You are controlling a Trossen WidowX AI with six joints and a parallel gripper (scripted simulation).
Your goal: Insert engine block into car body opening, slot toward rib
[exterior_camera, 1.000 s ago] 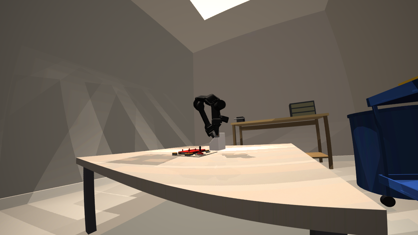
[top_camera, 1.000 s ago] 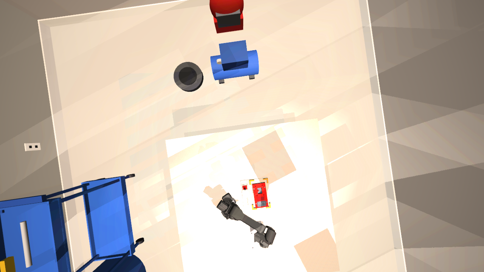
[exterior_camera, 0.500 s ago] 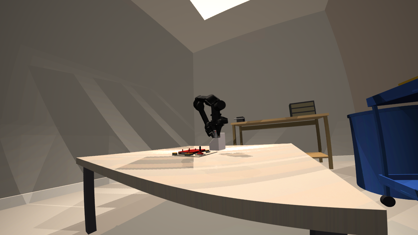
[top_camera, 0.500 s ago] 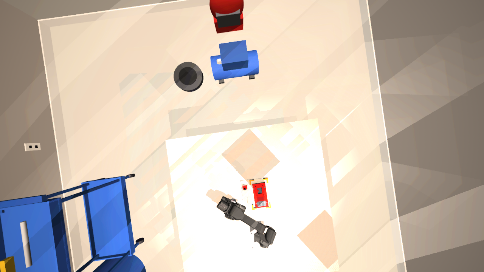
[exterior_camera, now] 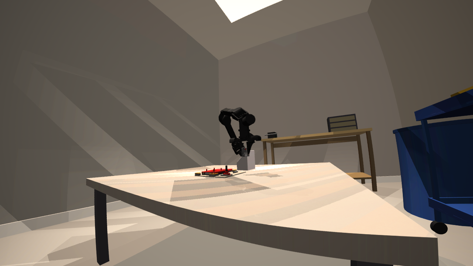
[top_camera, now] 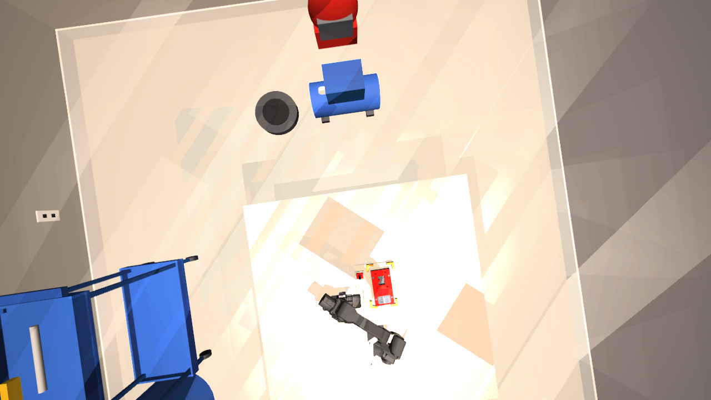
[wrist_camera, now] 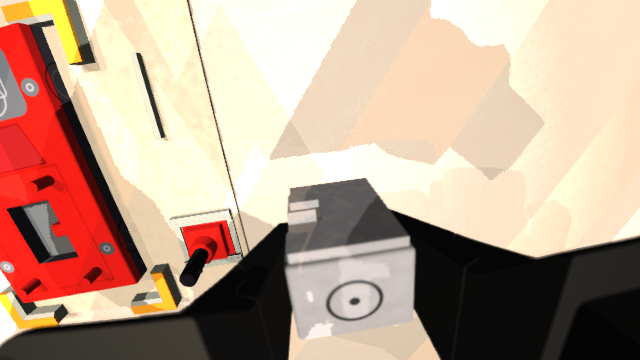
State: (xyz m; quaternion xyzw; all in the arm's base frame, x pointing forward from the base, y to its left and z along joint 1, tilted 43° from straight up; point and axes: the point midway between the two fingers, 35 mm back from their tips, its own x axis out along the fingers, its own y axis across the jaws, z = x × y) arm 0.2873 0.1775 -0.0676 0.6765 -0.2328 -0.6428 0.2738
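The end effector (wrist_camera: 350, 280) grips the grey engine block (wrist_camera: 350, 260), held in the air beside the red car body (wrist_camera: 65, 200), whose opening (wrist_camera: 42, 232) remains unfilled; alignment, insertion, seating and withdrawal remain outstanding.

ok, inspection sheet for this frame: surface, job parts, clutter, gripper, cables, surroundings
Surface: pale wooden table, patchy light across it.
Job's things: grey engine block held above the table, off to the side of the red car body; its notched opening is unfilled.
Clutter: small red switch with black lever beside the car body.
Gripper: gripper shut on the engine block.
Cables: nothing seen.
Surroundings: blue cart, second wooden table, blue machine, black ring.
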